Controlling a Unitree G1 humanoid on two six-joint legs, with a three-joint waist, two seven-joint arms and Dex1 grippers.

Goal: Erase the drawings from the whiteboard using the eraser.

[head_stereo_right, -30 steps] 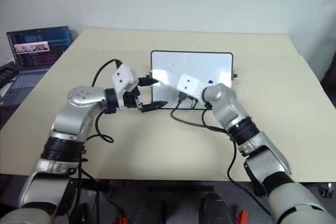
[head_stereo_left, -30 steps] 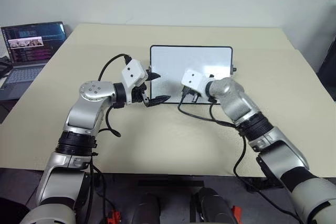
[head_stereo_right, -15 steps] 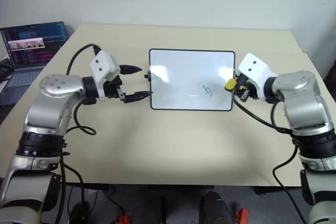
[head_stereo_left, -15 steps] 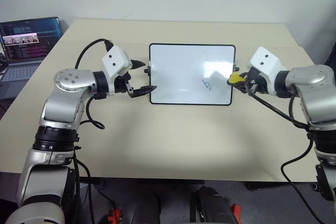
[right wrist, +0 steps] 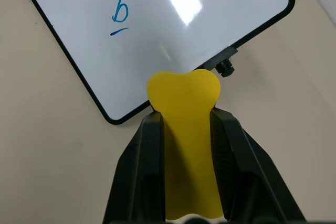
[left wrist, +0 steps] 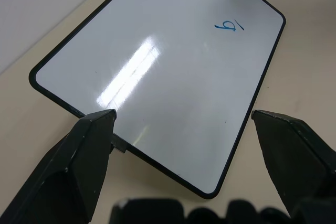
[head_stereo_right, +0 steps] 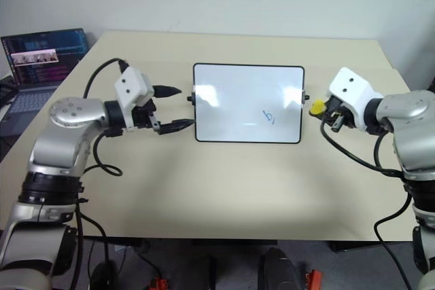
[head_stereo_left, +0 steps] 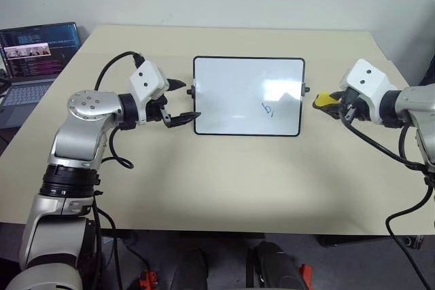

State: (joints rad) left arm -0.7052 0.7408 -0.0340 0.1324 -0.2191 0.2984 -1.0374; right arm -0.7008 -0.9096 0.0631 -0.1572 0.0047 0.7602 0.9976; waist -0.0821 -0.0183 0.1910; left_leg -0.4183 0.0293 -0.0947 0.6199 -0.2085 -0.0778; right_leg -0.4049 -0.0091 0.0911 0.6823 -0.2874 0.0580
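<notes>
The whiteboard [head_stereo_left: 248,96] lies flat in the middle of the beige bench [head_stereo_left: 224,174], with an arm reaching in from each side. The left arm bends in from the left edge, and its left claw [head_stereo_left: 182,100] points toward the board's left side, fingers spread wide and stopping just short of the frame near the small side knob. The right arm comes in from the right, and its right claw [head_stereo_left: 334,104] hangs just beyond the board's right edge, pressed together on the yellow eraser [head_stereo_left: 326,99], whose tip sticks out toward the board without touching it. From the head views the eraser is a small yellow spot, largely covered by the white wrist housing; the right wrist view shows it [right wrist: 186,129] squeezed between the two black fingers, its free end flared and rounded, while its dark underside cannot be made out. The drawings [head_stereo_left: 269,109], thin blue strokes, sit in the board's lower right part; the right wrist view shows them [right wrist: 121,17] as a hooked letter shape above a short dash. A laptop [head_stereo_left: 32,59] stands open at the far left, cut off by the frame.
</notes>
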